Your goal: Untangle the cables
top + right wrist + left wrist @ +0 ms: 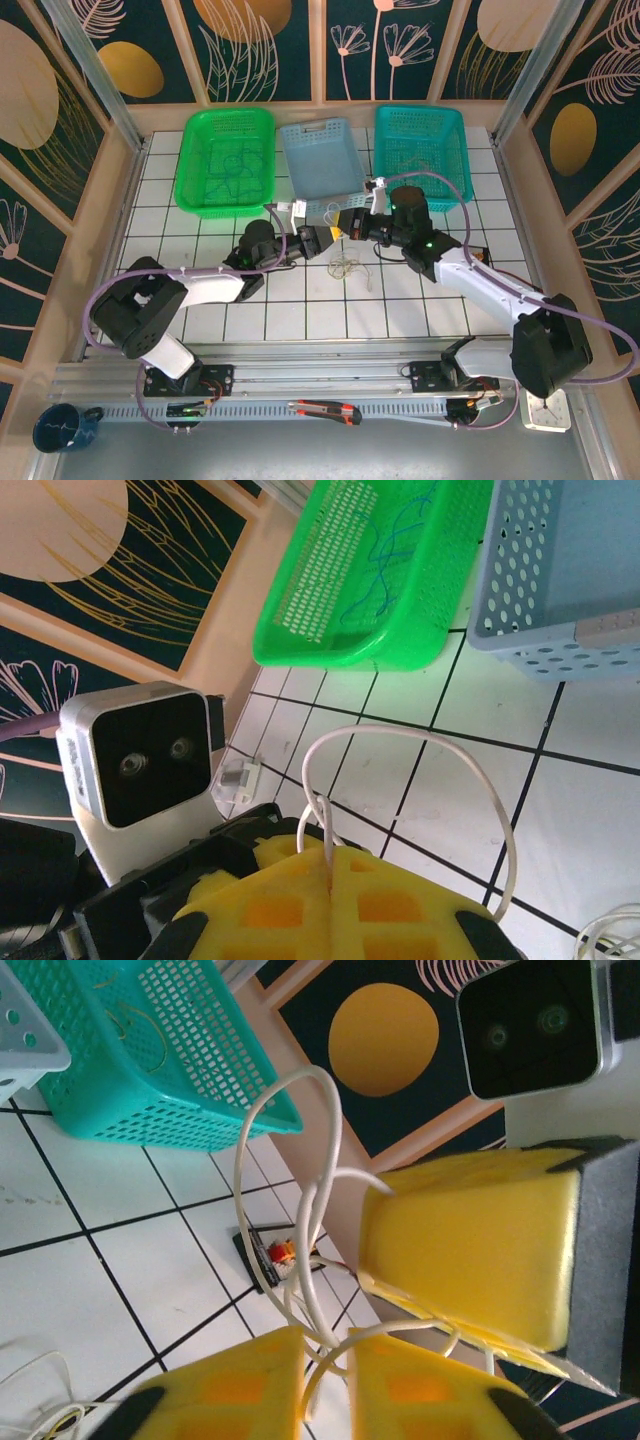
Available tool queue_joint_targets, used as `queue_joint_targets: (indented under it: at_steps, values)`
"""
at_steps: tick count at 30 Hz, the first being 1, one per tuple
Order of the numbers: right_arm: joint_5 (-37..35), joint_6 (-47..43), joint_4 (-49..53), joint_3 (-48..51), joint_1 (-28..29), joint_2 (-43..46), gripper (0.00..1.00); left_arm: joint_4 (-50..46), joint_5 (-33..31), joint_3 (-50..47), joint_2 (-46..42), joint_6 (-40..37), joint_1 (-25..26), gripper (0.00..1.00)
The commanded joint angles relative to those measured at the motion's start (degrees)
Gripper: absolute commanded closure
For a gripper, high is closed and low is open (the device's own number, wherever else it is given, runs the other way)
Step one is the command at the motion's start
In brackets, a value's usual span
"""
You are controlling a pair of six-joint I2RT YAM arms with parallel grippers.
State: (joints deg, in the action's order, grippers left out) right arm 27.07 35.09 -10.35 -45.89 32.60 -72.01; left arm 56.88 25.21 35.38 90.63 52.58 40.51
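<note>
Dark panels (60, 150) painted with gold leaves and flowers wall in a white tiled surface (440, 310). Along its far edge three baskets stand side by side: a green basket (190, 165) on the left, a blue-grey basket (318, 165) in the middle and a teal basket (462, 150) on the right. Thin strands lie in the green and teal ones, so the baskets look like bins for wires once they are freed. The left arm (200, 290) and the right arm (490, 285) reach inward from the near edge and meet nose to nose just in front of the blue-grey basket, likely because pulling a knot apart takes two holds. The right claw (330, 880) has its yellow pads pressed together on a white cable (400, 729), which loops up out of the seam. The left claw (326, 1360) faces it closely, its pads narrowed to a slit with strands of the white cable caught in it, apparently a second grip beside the first. The rest of the cables (347, 265) lie as a small loose tangle on the tiles just below the two claws.
</note>
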Motion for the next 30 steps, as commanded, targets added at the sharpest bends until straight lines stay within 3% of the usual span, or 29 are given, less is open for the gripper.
queue_joint_targets:
  at_steps: [1,3,9,16,20,25,30]
  values:
    - [0.3,-0.2,-0.5,0.9,-0.4,2.3,1.0,2.6,-0.9,1.3,0.8,-1.1,0.2,0.92]
    - [-0.3,-0.8,0.4,0.8,-0.9,2.7,1.0,2.4,-1.2,0.9,0.5,-1.1,0.3,1.0]
    - [0.2,-1.1,1.3,1.7,-6.0,4.9,0.93,2.2,-2.1,-2.1,-1.2,-1.3,0.3,1.0]
    - [1.0,-2.1,3.3,1.7,-10.7,7.5,0.94,2.0,-3.2,-5.6,-3.2,-1.7,0.2,1.0]
    - [0.9,-2.5,3.8,1.8,-11.0,7.9,1.0,1.9,-3.4,-6.1,-3.9,-1.9,0.2,1.0]
    - [-0.8,-2.5,3.7,2.5,-11.8,8.9,1.0,0.5,-3.9,-6.4,-5.0,-3.0,0.3,1.0]
    - [-2.4,-0.7,3.5,3.1,-16.2,11.2,1.0,-0.9,-6.6,-8.7,-7.2,-3.7,0.2,1.0]
